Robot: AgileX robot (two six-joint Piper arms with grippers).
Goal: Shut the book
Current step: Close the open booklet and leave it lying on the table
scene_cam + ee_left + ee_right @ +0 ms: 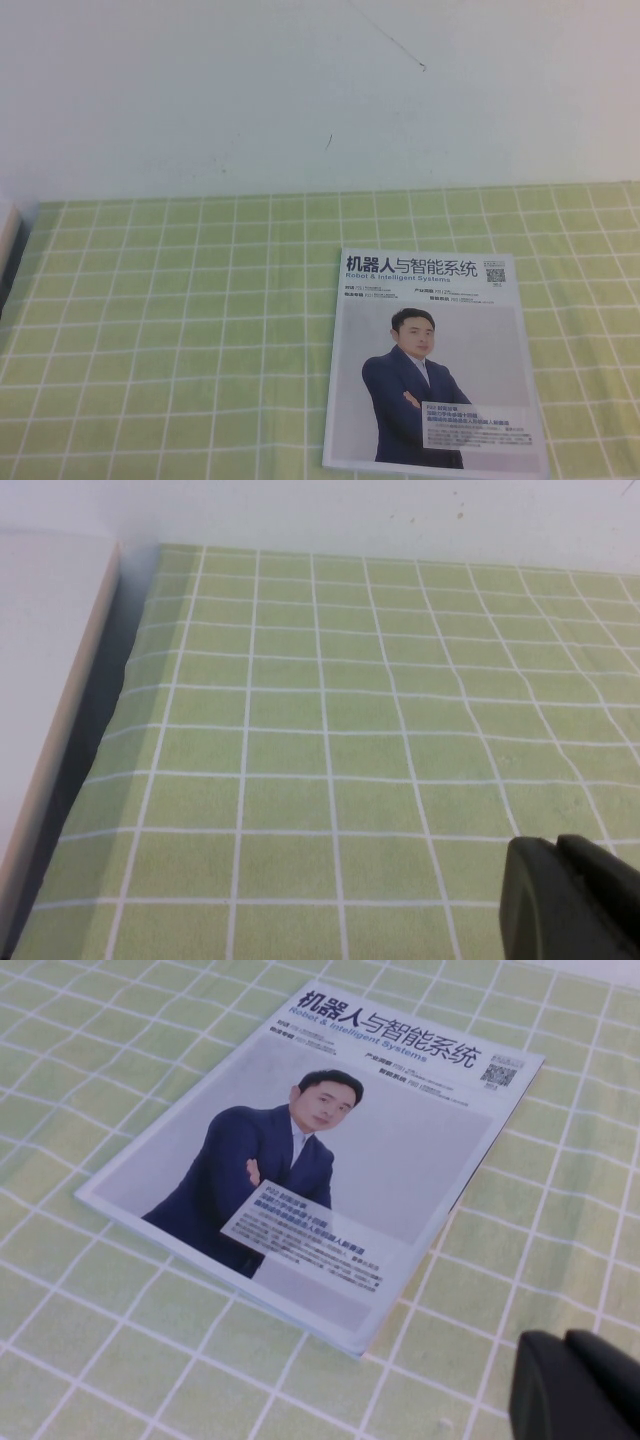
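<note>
The book point(430, 370), a thin magazine with a man in a dark suit on its cover, lies flat and cover-up on the green checked tablecloth point(180, 300), on the robot's right and toward the near side of the table. From how it lies it looks already closed, so little of the task seems left. Neither arm shows in the high view. The left gripper point(575, 900) appears only as a dark corner in its own wrist camera, over bare cloth well apart from the book and on the side where a pale board point(45, 680) borders the cloth. The right gripper point(580, 1385) shows likewise as a dark lump above the cloth, near one corner of the book. Whether either claw is wide or narrow I cannot tell. The risk now is meddling. A low pass by the right arm could catch the cover's free edge and lift or crease it. It could also shove the light magazine toward the table's near edge, which probably lies close, though it is out of view.
</note>
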